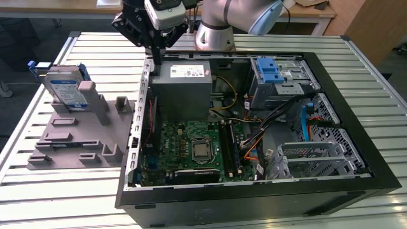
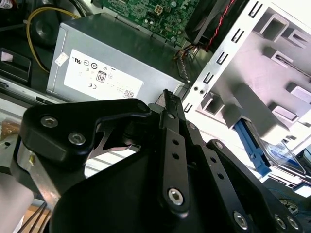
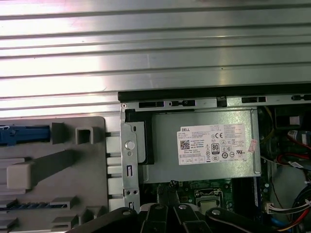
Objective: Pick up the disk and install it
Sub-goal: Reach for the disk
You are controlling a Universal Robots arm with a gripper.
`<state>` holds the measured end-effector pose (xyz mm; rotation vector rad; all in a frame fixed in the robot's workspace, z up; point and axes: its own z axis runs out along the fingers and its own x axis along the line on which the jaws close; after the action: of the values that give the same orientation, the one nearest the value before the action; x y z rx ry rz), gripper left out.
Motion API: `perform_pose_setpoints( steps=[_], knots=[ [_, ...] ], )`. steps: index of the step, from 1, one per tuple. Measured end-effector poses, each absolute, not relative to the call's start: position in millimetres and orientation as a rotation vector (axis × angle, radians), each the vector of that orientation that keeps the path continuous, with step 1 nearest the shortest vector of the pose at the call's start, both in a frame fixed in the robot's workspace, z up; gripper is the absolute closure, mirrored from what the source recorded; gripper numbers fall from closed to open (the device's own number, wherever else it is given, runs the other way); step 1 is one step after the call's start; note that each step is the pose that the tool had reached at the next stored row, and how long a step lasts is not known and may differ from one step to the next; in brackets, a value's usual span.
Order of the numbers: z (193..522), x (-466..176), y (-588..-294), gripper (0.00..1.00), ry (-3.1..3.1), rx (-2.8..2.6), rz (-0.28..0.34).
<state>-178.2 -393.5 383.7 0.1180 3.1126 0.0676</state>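
Gripper empty, fingers together, at the case's back corner; disk sits in its holder, not yet picked.
Disk stands upright in grey fixture on the exterior view's left, well apart from the gripper. Reach step, as I judge it: fingers need to spread and come down on the disk's free top edge. Case wall and power supply are just beside the fingertips. A fixture post crowds the disk's side. Room above both looks open.

Ribbed alu tabletop lies below & around the hand, glare on its slats nr it, light wood desk behind it, wood panel to the exterior view's right, dark floor to the exterior view's left.
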Motion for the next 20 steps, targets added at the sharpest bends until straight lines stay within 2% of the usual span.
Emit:
perform_pose_setpoints(
  steps=[20],
  knots=[
    [382.0, -185.7, -393.5, 0.89, 3.113, 0.118, 0.068]
  ],
)
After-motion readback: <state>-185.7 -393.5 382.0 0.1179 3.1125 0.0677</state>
